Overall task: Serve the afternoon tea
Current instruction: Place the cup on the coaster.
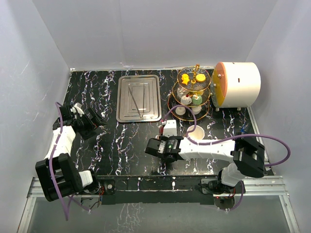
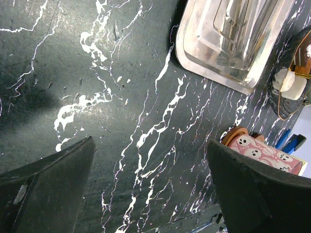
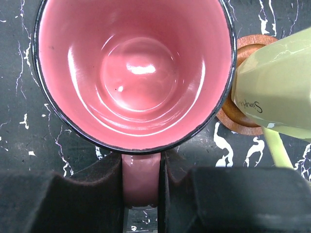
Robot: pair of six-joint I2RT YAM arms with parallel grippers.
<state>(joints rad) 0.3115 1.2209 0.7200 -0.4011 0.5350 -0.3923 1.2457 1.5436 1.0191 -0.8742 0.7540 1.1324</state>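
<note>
**Maroon cup in hand, cakes up on the stand**

The right end effector [image 3: 141,182] is clamped on the handle of the maroon cup [image 3: 133,73]. The cup is mouth up, just beside the cream cup [image 3: 274,82], which sits on a brown saucer [image 3: 235,121]. The left end effector [image 2: 150,189] hangs with its fingers wide apart, holding nothing, over the bench [image 2: 97,73]. Cakes [image 1: 199,77] sit on the three-tier stand [image 1: 192,104], so I judge that only setting down this cup is left. Room is tight toward the cream cup. Leftward the bench is open up to the steel tray [image 1: 138,97].

Top view looks down on the whole counter [image 1: 121,141]. Left wrist view, nearer, shares the steel tray [image 2: 228,53] at its upper right. Right wrist view peers straight into the maroon cup [image 3: 131,68], very close.
</note>
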